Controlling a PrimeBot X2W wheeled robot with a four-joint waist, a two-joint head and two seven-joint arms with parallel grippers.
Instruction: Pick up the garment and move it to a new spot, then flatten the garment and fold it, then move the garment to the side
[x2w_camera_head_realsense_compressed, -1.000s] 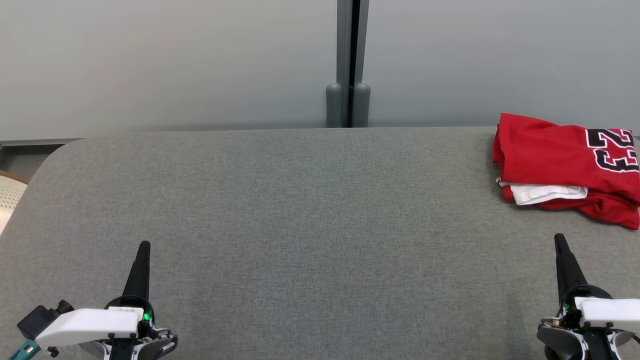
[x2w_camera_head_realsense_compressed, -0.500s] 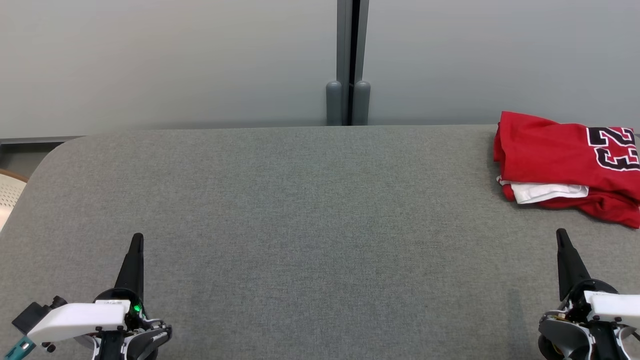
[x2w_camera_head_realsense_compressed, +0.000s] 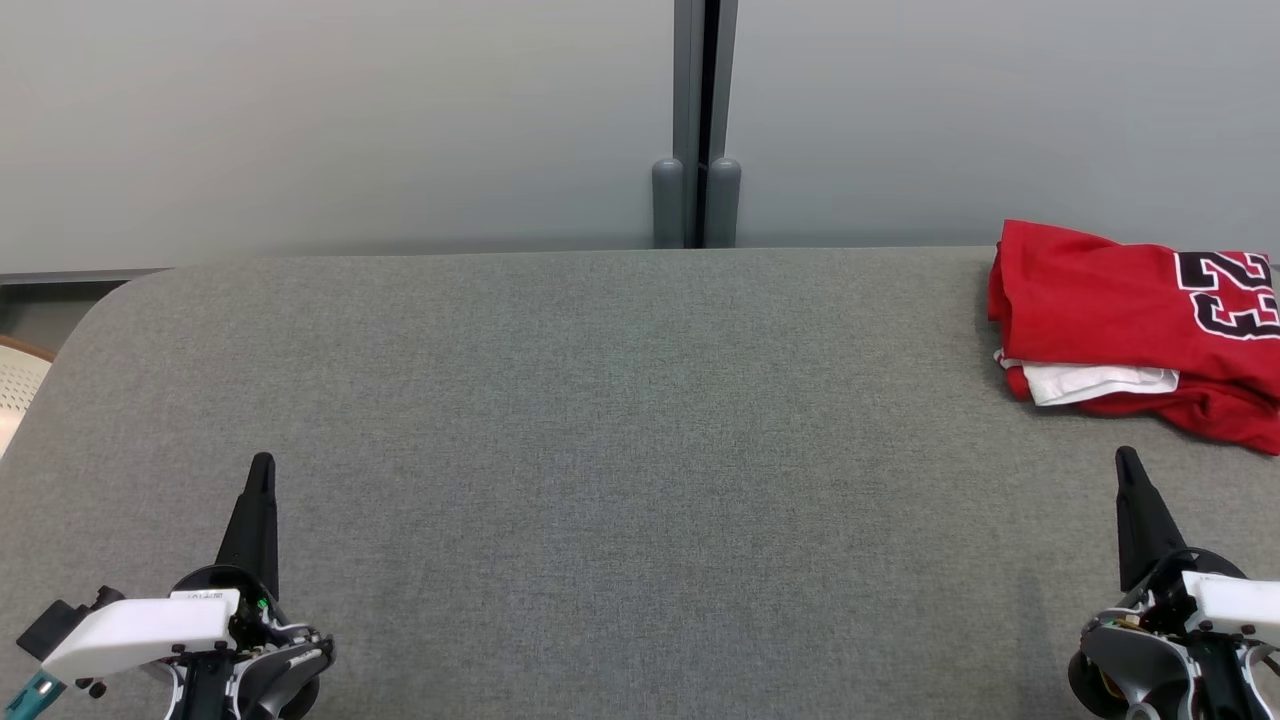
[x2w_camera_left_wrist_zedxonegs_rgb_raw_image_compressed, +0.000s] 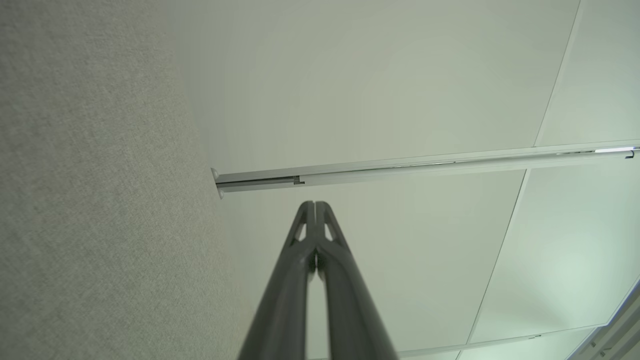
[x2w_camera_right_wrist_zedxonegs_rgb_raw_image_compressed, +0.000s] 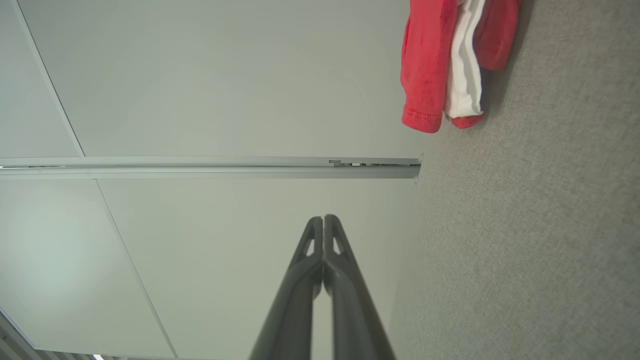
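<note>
The garment (x2w_camera_head_realsense_compressed: 1130, 325) is a red jersey with a black number 23 and a white layer showing, folded into a bundle at the far right of the grey padded table (x2w_camera_head_realsense_compressed: 620, 420). The right wrist view shows the garment (x2w_camera_right_wrist_zedxonegs_rgb_raw_image_compressed: 440, 60) at its top edge, side on. My left gripper (x2w_camera_head_realsense_compressed: 262, 465) is shut with nothing in it, low at the near left; the left wrist view has its fingertips (x2w_camera_left_wrist_zedxonegs_rgb_raw_image_compressed: 316, 206) pressed together. My right gripper (x2w_camera_head_realsense_compressed: 1126, 457) is shut and empty at the near right, a short way in front of the garment; its tips (x2w_camera_right_wrist_zedxonegs_rgb_raw_image_compressed: 324, 220) meet.
A pale grey wall with a vertical metal post (x2w_camera_head_realsense_compressed: 697, 120) stands behind the table's far edge. Past the table's rounded left corner is part of a pale perforated chair (x2w_camera_head_realsense_compressed: 15, 385).
The whole head picture has shifted slightly, so the camera moved. Both grippers have drifted a little within the view, the left one leftwards. The garment lies as before.
</note>
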